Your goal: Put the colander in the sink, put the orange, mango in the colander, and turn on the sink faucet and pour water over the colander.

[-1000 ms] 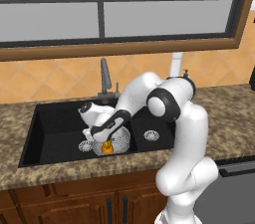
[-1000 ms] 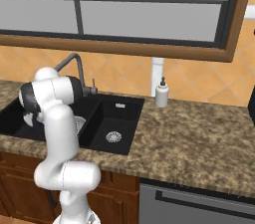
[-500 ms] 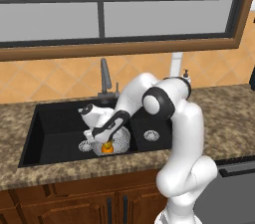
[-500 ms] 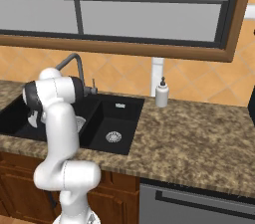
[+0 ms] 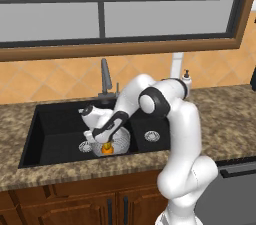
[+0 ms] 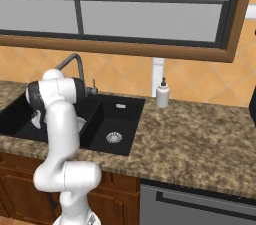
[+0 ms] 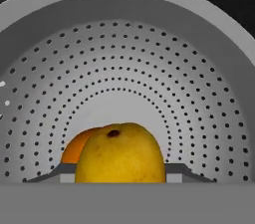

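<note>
The silvery perforated colander (image 7: 124, 58) stands in the left basin of the black sink (image 5: 55, 134). My gripper (image 7: 122, 175) reaches down into the bowl and is shut on the yellow-green mango (image 7: 122, 156), which sits low between the finger tips (image 7: 62, 172). Right behind the mango, on the bowl's floor, lies the orange (image 7: 74, 151), half hidden by it. From the left base view the colander (image 5: 120, 141) sits under my hand (image 5: 102, 136), with a spot of fruit colour at its front. The dark faucet (image 5: 105, 76) rises behind the basin, its spout over the sink.
The right basin with its silver drain (image 6: 114, 137) lies beside the colander. A white soap dispenser (image 6: 162, 94) stands on the granite counter (image 6: 200, 139) to the right of the sink. A window and tiled wall close off the back.
My elbow has drifted slightly to the left. The hand stays in the colander with the mango still in its grip.
</note>
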### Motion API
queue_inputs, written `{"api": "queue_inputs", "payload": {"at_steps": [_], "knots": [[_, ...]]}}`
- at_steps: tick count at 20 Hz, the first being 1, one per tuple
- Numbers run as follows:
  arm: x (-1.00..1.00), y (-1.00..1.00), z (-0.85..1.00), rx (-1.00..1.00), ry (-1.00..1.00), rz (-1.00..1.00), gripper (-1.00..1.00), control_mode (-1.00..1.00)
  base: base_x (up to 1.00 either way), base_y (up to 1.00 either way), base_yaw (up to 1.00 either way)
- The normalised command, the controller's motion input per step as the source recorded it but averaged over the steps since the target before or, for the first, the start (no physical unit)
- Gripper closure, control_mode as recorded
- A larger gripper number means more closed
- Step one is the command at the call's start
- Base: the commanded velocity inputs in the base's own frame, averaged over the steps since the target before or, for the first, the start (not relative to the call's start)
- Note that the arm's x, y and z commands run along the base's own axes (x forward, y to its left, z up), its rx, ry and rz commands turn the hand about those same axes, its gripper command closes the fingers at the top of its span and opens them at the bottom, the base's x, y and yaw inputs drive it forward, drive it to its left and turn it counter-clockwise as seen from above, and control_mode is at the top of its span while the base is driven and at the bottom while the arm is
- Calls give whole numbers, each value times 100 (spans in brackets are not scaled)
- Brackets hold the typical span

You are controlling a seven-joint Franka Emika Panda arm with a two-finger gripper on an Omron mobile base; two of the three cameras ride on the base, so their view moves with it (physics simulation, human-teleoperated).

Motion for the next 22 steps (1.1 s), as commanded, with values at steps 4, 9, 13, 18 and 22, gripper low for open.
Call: {"api": "queue_inputs", "payload": {"at_steps": [4, 9, 13, 18, 22], "knots": [[13, 0, -19, 0, 0, 0, 100, -100, 0, 0, 0], [1, 0, -12, 0, 0, 0, -100, -100, 0, 0, 0], [-24, 0, -5, 0, 0, 0, -100, -100, 0, 0, 0], [-35, 0, 9, 0, 0, 0, -100, -100, 0, 0, 0], [-40, 0, 37, 0, 0, 0, -100, -100, 0, 0, 0]]}}
